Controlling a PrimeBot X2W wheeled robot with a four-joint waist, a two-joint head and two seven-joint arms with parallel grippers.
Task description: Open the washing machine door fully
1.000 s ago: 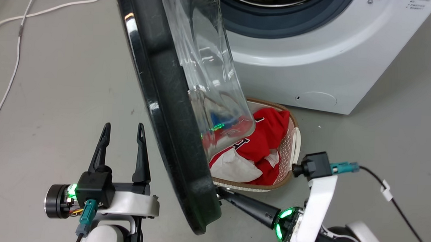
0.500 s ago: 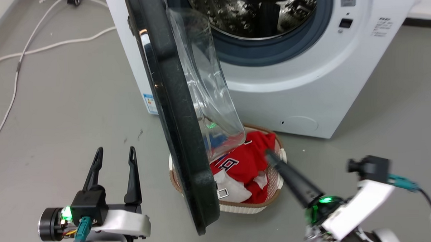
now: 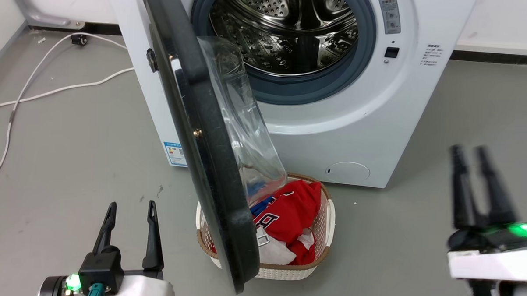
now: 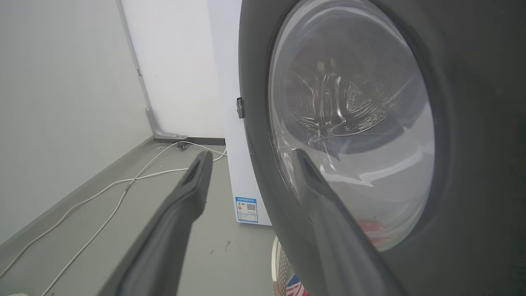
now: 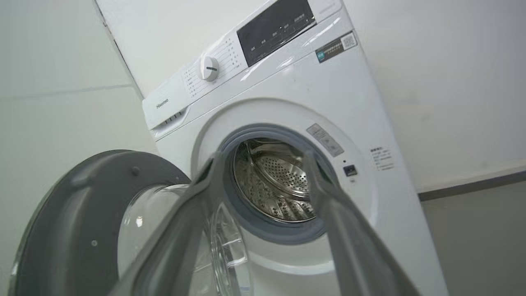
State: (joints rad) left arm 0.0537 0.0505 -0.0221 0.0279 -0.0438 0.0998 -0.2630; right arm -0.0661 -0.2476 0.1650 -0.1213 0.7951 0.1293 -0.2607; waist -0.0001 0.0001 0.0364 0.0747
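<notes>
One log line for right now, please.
washing machine door: stands open, roughly square to front | left gripper: open, beside door's outer face, apart | right gripper: open, empty, off to the side | laundry basket: below door

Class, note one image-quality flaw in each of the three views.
Head view: the right pincer is blurred, the left pincer crisp. Left wrist view: the bulging glass of the washing machine door warps the drum behind it and carries pale reflections. Right wrist view: the right pincer's own fingers look smeared, half transparent.

door (image 3: pixel 208 172): edge-on, between my left gripper (image 3: pixel 131 204) and drum mouth (image 3: pixel 293 35)
basket (image 3: pixel 330 218): blocks floor under door
drum mouth: open from right
</notes>
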